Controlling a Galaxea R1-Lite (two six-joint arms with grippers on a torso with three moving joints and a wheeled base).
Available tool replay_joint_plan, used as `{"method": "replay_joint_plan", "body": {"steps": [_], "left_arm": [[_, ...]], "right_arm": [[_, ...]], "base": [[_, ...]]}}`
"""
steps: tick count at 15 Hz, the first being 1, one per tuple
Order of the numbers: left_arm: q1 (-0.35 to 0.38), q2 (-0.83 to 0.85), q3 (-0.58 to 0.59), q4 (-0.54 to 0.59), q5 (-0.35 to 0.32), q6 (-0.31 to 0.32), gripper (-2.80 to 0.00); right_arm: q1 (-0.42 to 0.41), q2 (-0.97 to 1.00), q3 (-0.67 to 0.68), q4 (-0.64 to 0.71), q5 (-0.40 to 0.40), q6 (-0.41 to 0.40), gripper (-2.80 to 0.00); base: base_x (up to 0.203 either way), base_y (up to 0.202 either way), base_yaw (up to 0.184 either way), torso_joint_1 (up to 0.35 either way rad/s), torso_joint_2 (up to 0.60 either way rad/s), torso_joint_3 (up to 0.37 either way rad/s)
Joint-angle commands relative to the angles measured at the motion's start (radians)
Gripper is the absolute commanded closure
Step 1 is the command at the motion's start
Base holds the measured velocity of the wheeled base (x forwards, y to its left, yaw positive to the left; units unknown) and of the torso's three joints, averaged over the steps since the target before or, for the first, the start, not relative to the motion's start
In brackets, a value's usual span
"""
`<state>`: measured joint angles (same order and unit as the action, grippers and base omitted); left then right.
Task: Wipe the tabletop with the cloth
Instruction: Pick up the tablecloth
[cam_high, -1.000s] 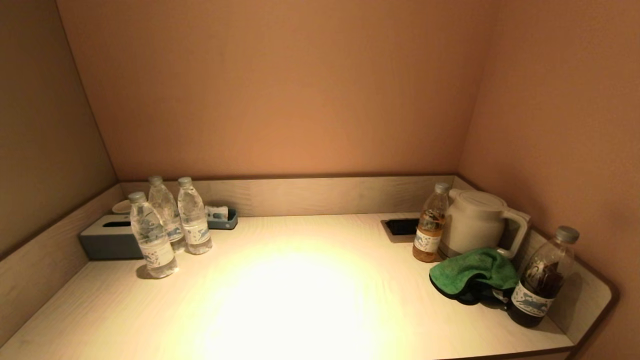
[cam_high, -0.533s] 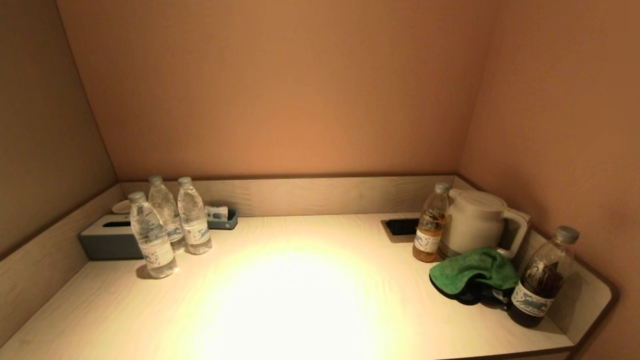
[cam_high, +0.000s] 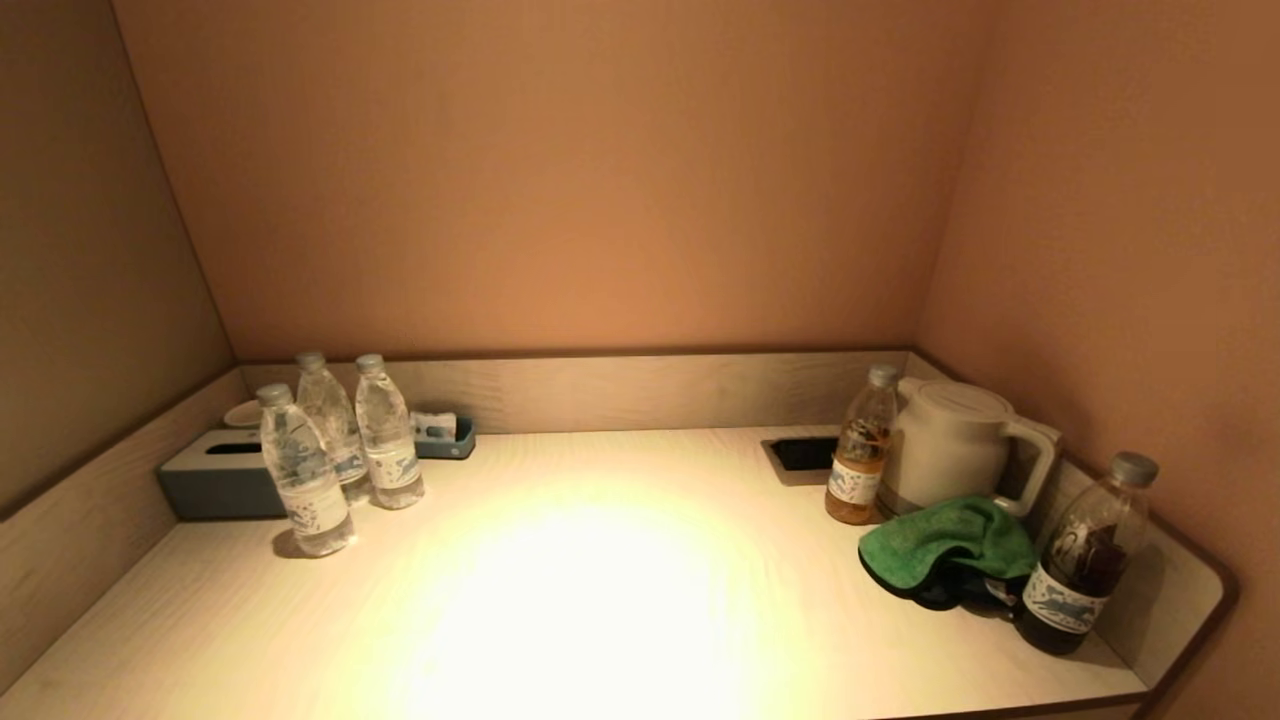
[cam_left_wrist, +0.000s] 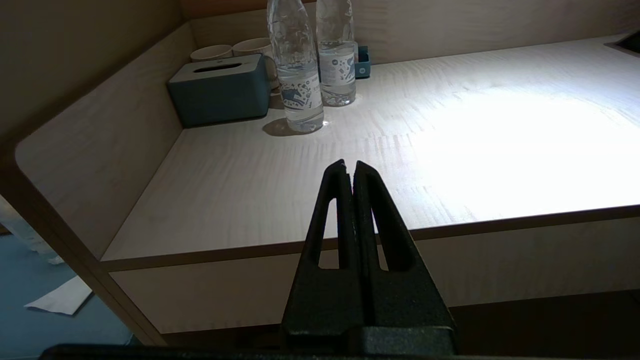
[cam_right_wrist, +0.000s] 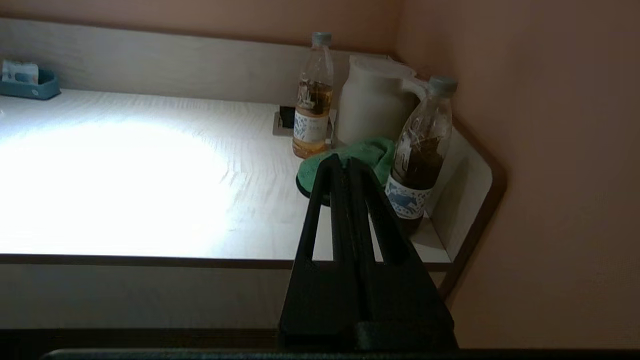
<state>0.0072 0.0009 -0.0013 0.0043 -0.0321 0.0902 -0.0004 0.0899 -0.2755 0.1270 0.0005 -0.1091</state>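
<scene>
The green cloth lies bunched at the tabletop's right side, touching the kettle and just beside the dark bottle. It looks soft and light; its raised near fold seems the best hold. Right gripper and left gripper are both closed, empty, before the front edge.

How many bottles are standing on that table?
5. Three clear water bottles cluster at the left by the tissue box; an amber bottle stands beside the kettle; a dark bottle stands right of the green cloth. None seem hidden.
</scene>
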Motion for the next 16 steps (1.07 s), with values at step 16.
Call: {"method": "replay_joint_plan", "body": {"steps": [16], "left_arm": [[0.0,0.001,0.0,0.0,0.0,0.0,0.0]], "right_arm": [[0.06,1.579,-0.682,-0.117,-0.277,0.052,0.0]], "base": [[0.0,0.0,0.0,0.0,0.0,0.0]]}}
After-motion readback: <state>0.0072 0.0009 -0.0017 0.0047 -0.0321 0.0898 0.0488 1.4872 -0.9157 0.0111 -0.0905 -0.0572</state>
